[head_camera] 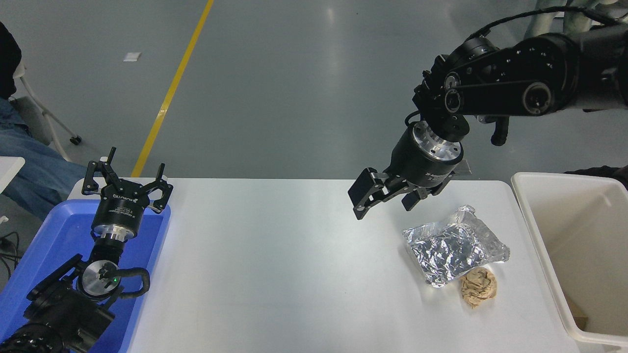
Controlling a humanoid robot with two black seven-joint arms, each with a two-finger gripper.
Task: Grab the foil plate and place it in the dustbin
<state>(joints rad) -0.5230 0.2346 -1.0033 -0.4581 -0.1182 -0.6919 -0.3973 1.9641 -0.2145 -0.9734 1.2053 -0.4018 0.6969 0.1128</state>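
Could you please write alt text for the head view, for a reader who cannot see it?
The right gripper hangs open above a white table, up-left of the foil plate, with the dustbin at the right edge. The left gripper is parked over a blue tray.

A lab or workshop hall; grey floor (294, 88) with yellow line (169, 93); white table (274, 274).

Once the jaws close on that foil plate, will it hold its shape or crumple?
The foil plate looks thin and already wrinkled, so it will likely crumple and weigh little. The paper ball touches its near edge and may get nudged. The right gripper is open.
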